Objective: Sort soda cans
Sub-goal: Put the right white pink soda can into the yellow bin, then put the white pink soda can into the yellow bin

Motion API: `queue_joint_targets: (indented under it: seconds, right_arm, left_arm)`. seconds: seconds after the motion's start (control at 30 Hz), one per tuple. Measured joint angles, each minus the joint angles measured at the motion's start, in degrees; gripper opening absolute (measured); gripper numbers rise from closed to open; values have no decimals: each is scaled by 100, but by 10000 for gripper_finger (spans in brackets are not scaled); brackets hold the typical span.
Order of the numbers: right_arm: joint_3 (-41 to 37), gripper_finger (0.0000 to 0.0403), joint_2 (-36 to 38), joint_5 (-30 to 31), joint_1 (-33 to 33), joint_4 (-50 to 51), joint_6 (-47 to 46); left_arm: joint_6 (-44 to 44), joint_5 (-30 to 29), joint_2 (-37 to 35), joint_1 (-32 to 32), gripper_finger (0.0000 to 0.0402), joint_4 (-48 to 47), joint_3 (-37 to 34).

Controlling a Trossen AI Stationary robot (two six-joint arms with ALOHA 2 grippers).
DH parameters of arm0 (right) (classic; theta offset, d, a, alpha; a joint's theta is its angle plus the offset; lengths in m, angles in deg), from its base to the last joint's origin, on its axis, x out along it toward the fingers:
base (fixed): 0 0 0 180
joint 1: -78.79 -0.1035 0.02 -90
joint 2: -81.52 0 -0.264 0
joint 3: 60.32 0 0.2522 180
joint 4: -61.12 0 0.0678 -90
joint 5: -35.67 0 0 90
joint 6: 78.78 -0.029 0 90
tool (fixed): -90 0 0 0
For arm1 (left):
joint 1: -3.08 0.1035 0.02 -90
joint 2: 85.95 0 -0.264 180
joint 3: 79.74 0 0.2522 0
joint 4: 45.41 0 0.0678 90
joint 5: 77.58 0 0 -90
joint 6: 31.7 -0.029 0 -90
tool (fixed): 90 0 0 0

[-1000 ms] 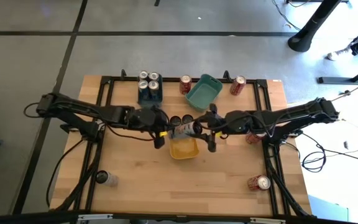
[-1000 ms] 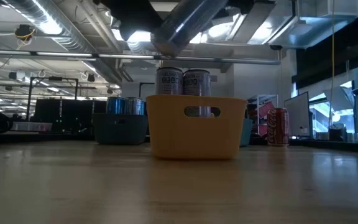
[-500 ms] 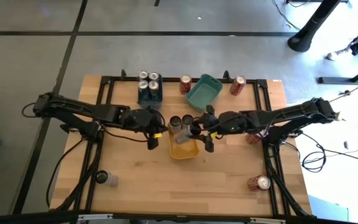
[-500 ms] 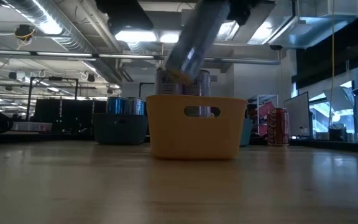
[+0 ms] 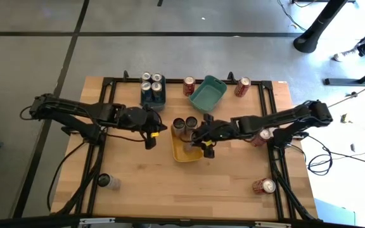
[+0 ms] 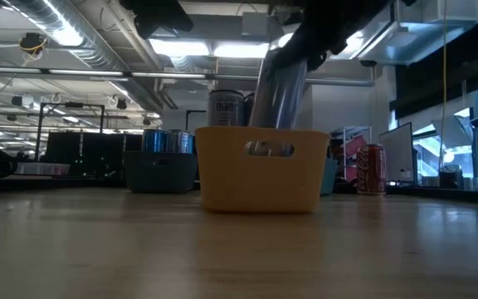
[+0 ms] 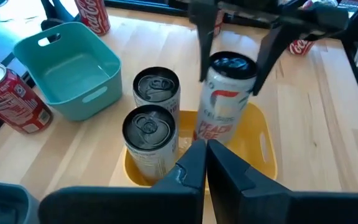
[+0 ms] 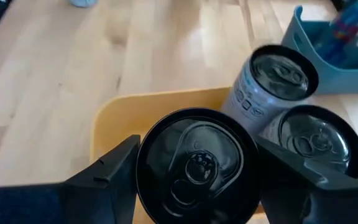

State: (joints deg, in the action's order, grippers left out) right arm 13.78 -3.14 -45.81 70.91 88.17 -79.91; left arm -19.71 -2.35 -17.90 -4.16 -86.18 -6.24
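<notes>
A silver-grey soda can stands nearly upright in the yellow bin, shut in my right gripper. The same can leans a little in the low view. Two more silver cans stand upright on their bases in the bin's far-left part. My left gripper is shut and touches nothing, just left of the bin. Red cans stand by the far edge, either side of a teal bin. My right gripper pinches the silver can's upper wall, just under the rim, between its two fingers. It comes from above, slanting in from the table's right. The can is slightly tilted with its lower end inside the yellow bin; the bin wall hides its base.
A dark blue bin with several cans sits at the far left. A red can stands under my right arm and another red can stands near the near-right corner. A pale can stands near-left. Bare wood shows along the near edge.
My right gripper has turned the silver can from lying slanted above the bin to nearly upright and has lowered it into the yellow bin. My left gripper has drawn away from the can toward the table's left.
</notes>
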Motion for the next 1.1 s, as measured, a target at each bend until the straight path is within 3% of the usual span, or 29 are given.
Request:
queue_joint_targets:
  seconds: [0.27, 0.67, 0.9, 1.1]
  right_arm:
    - [0, 249, -286, -28, 319, 53, 15]
    - [0, 307, -304, -16, 345, -42, 144]
    - [1, 318, -304, -20, 345, -57, 153]
    - [510, 319, -186, -180, 336, 1048, 153]
  left_arm:
    - [11, -2, 0, 0, 1, -61, -8]
    - [2, -2, 0, 2, 0, -63, -17]
    - [-11, -4, 0, 7, 0, -63, -17]
    - [-48, -4, 0, 11, 0, -51, -22]
